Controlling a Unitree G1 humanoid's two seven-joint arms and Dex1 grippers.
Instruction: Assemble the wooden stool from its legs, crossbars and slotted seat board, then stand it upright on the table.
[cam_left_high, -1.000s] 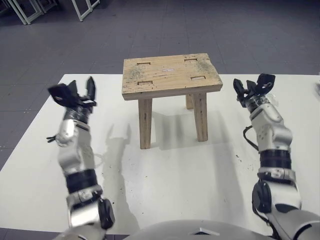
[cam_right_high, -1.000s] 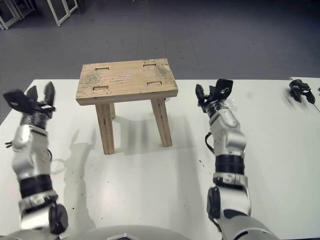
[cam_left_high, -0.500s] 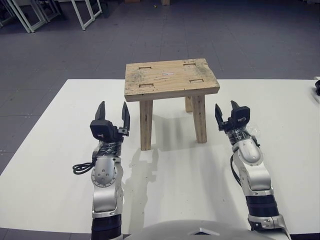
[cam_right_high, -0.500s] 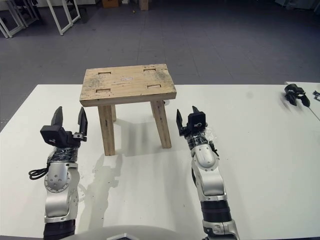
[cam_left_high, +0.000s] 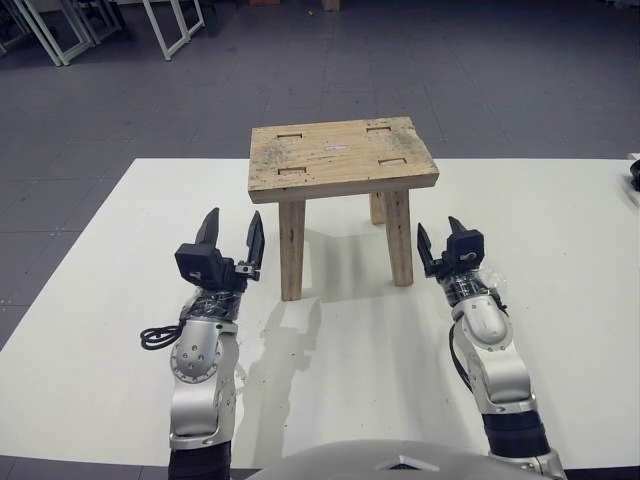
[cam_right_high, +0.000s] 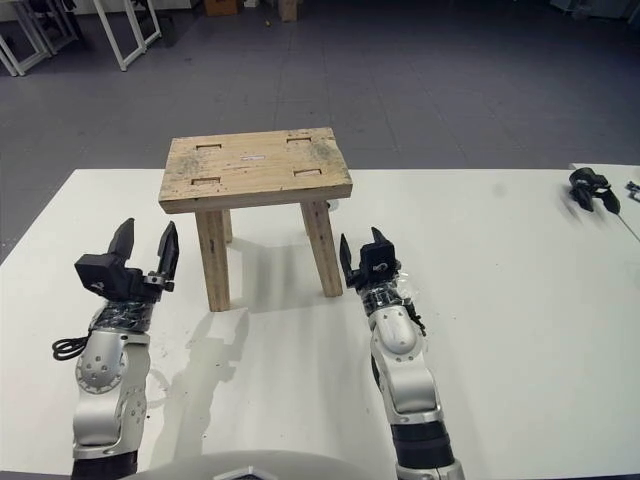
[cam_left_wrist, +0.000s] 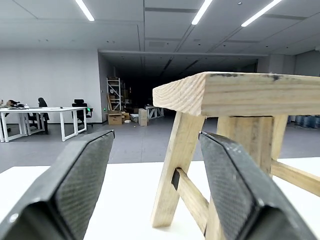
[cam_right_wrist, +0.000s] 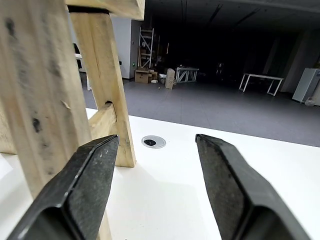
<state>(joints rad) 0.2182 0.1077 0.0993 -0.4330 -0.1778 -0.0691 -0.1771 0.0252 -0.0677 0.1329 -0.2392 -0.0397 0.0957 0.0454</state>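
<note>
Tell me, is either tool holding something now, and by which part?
Nothing is held. The left tool and the right tool are both open and empty, not touching the wooden stool, which stands upright on the table.

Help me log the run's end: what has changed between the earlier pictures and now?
Both arms swung inward from wide of the stool and drew back toward the robot. The left end effector and right end effector now sit low over the table, one on either side of the stool. Nothing was grasped or released. Both end effectors stayed open and empty, and the stool stayed upright in place.
</note>
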